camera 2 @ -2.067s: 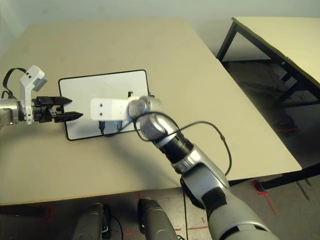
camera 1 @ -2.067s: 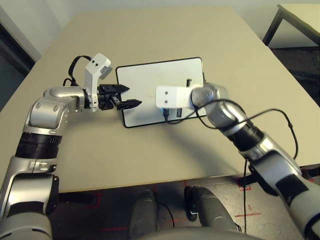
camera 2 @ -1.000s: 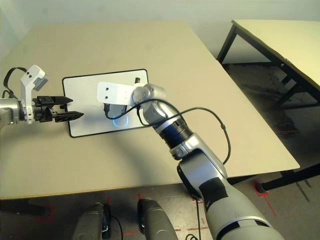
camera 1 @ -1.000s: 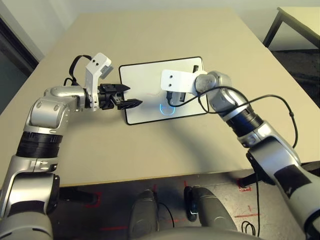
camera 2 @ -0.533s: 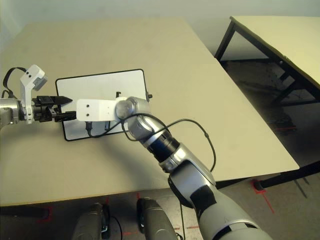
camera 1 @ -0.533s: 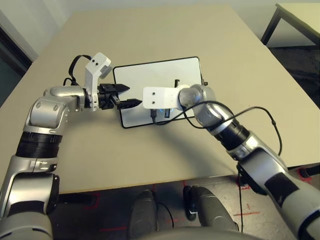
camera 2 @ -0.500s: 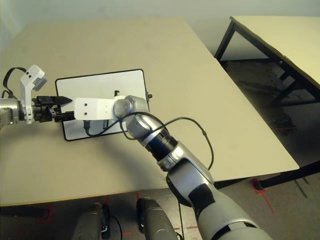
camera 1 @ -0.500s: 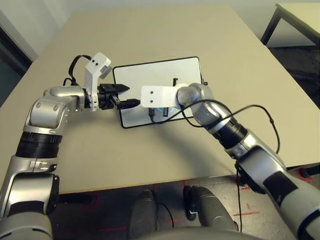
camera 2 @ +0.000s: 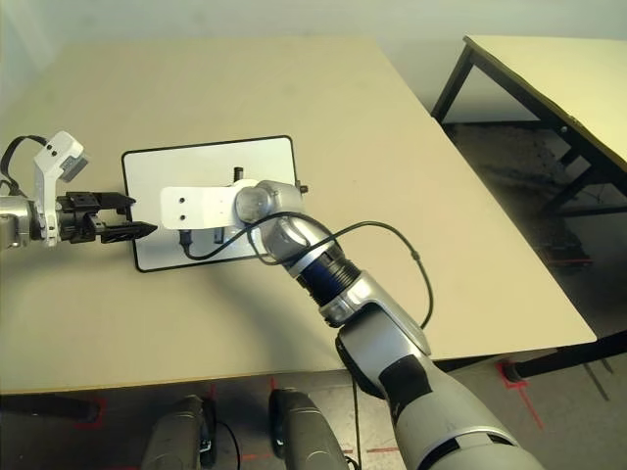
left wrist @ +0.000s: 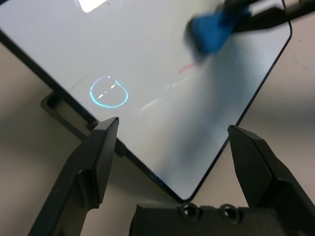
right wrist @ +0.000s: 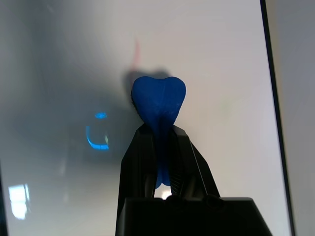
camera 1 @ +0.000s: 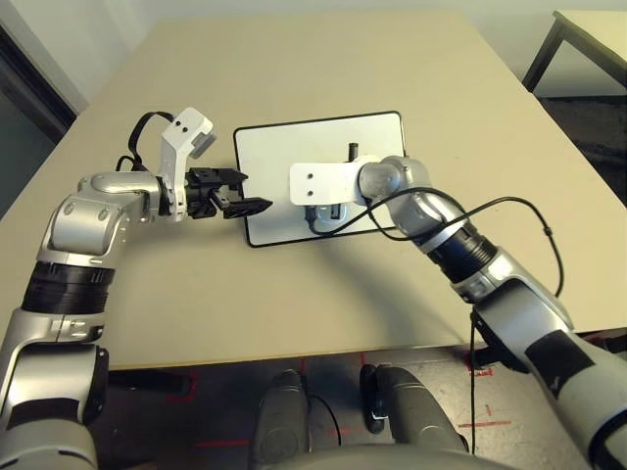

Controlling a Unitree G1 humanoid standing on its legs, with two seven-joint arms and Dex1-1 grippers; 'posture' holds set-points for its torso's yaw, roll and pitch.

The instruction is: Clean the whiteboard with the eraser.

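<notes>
Left eye view: the right gripper (camera 1: 329,211) has swept back toward the middle of the whiteboard (camera 1: 294,147) after reaching the board's left part half a second ago, so a wiping pass is in hand; the board lies flat on the table (camera 1: 294,294), and the left gripper (camera 1: 253,201) stays with its fingertips over its left edge, where it was before. Left wrist view: the left gripper's fingers (left wrist: 96,162) stand spread with nothing between them, poised above the board's near corner, and the eraser (left wrist: 211,32) rubs beside a faint red stroke (left wrist: 186,67). Right wrist view: the right gripper's jaws are pinched tight on the blue eraser, squashed against the board just below that red stroke, so I judge some cleaning remains.
</notes>
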